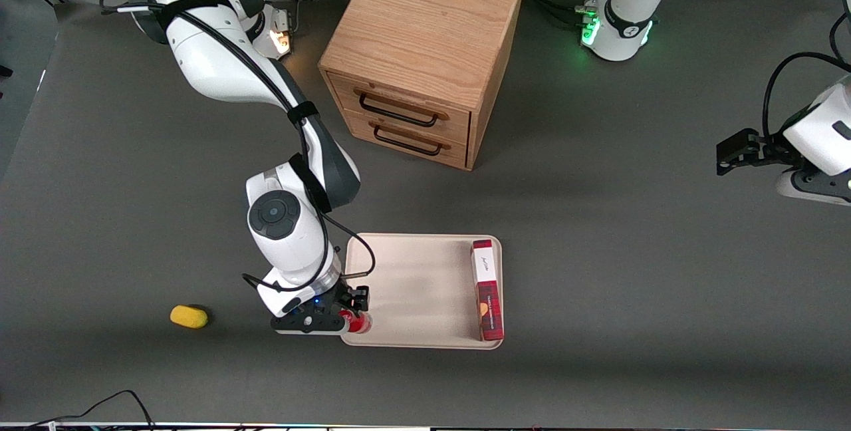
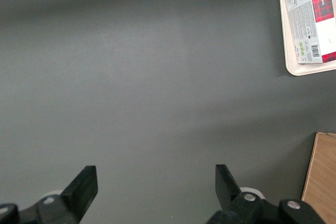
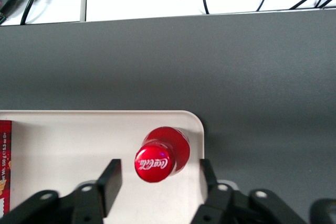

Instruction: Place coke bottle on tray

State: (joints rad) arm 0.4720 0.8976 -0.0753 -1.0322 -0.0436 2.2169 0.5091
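Observation:
The coke bottle (image 1: pixel 358 322) is small, glossy and all red, and it stands upright on the cream-beige tray (image 1: pixel 425 245), in the tray's corner nearest the front camera at the working arm's end. My right gripper (image 1: pixel 352 314) hangs straight above it. In the right wrist view the red cap of the bottle (image 3: pixel 156 160) sits between my gripper's (image 3: pixel 159 179) two dark fingers (image 3: pixel 110 182). The gripper is open, with a gap on each side of the bottle. The tray's rim (image 3: pixel 197 129) runs close beside the bottle.
A long red plaid box (image 1: pixel 487 288) lies on the tray along its edge toward the parked arm's end. A small yellow oval object (image 1: pixel 189 316) lies on the table toward the working arm's end. A wooden two-drawer cabinet (image 1: pixel 425 52) stands farther from the camera.

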